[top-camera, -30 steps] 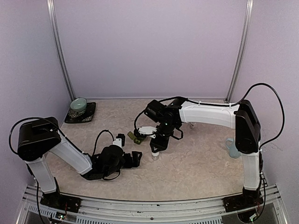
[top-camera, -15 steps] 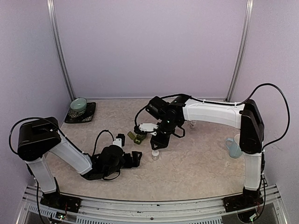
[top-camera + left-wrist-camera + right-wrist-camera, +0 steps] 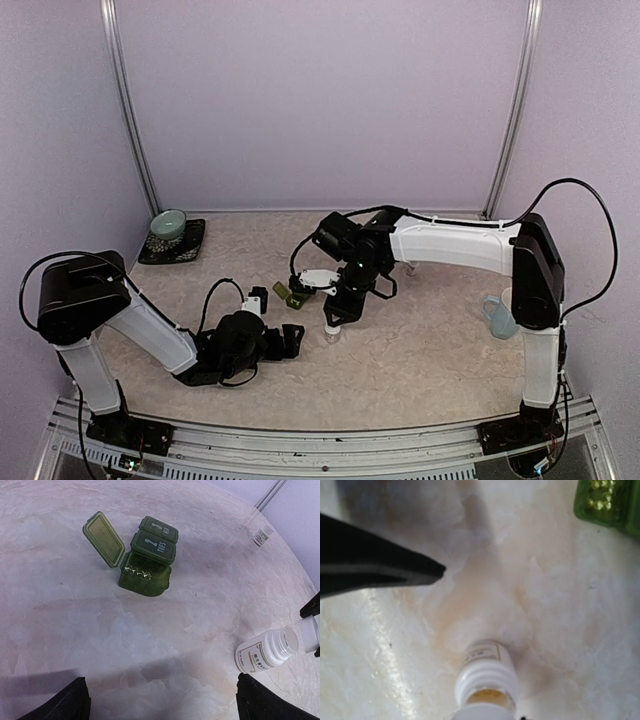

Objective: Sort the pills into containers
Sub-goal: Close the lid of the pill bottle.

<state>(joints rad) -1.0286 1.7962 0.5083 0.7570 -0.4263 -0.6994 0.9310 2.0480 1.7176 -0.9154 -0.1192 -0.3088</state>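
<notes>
The dark green containers (image 3: 150,555) lie on the table with three joined compartments. One lid is open and several small yellow pills (image 3: 139,572) lie inside; the other two lids are shut. They also show in the top view (image 3: 290,295) and in the right wrist view (image 3: 610,502). A small white pill bottle (image 3: 487,672) stands uncapped with yellowish pills inside. My right gripper (image 3: 334,320) hovers just above it, shut on its white cap (image 3: 307,637). My left gripper (image 3: 167,702) rests low on the table, open and empty, facing the containers.
A pale blue mug (image 3: 497,316) stands at the right edge. A pale green bowl (image 3: 168,224) sits on a dark tray (image 3: 185,250) at the back left. A second small bottle (image 3: 262,534) stands further back under the right arm.
My right arm has shifted slightly above the bottle. The left arm, the containers and the bottle have not moved.
</notes>
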